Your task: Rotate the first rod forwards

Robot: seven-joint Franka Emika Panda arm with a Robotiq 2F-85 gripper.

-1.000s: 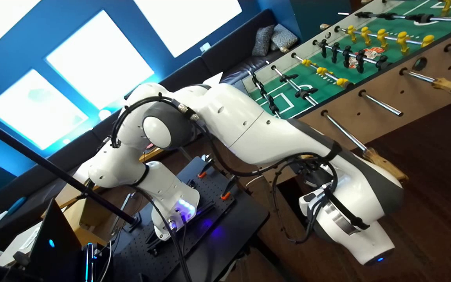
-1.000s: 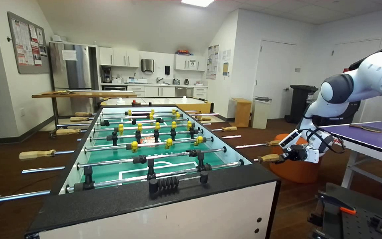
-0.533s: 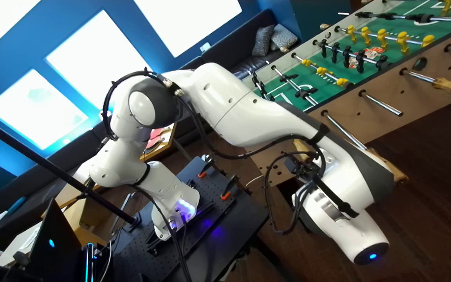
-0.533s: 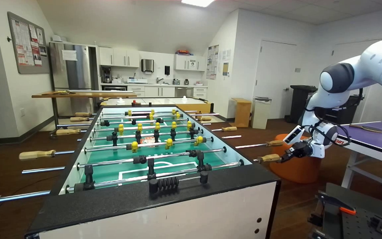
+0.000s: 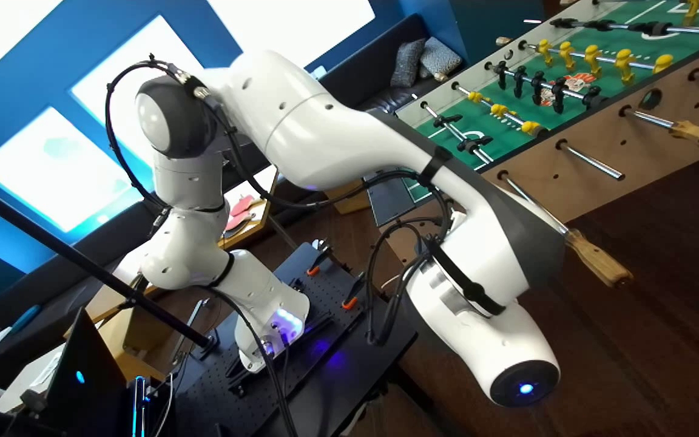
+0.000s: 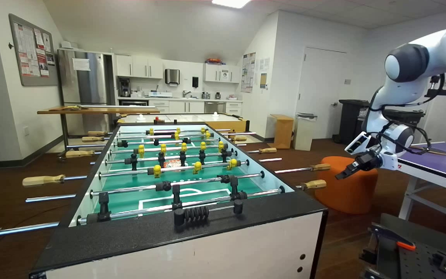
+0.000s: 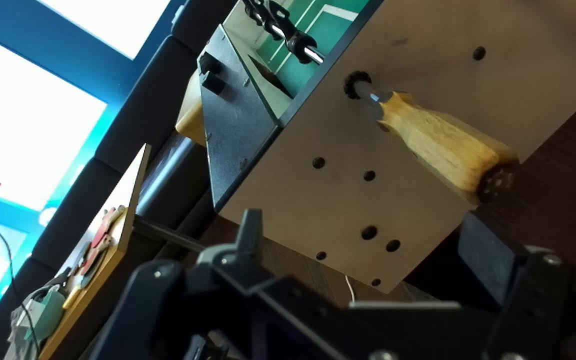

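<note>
The first rod (image 6: 207, 201) lies closest to the near end of the foosball table, with black figures sticking up above it. Its wooden handle (image 6: 313, 184) points out from the table's side. The handle also shows large in the wrist view (image 7: 443, 145), with its dark end cap toward my fingers. My gripper (image 6: 342, 174) hangs above and beyond the handle's end, apart from it. In the wrist view my gripper (image 7: 368, 245) is open, with a wide gap between the fingers and nothing in it. In an exterior view the arm hides this handle and the gripper.
The second rod's wooden handle (image 5: 598, 258) sticks out beside the first. An orange stool (image 6: 352, 193) stands behind the handles. A purple ping-pong table (image 6: 439, 159) is at the right, near the wrist. The foosball table's side wall (image 7: 298, 200) faces the gripper.
My gripper has drawn away from the first rod's handle end, moving up and back toward the robot's base. The handle is now fully uncovered. The rod and its figures look unchanged.
</note>
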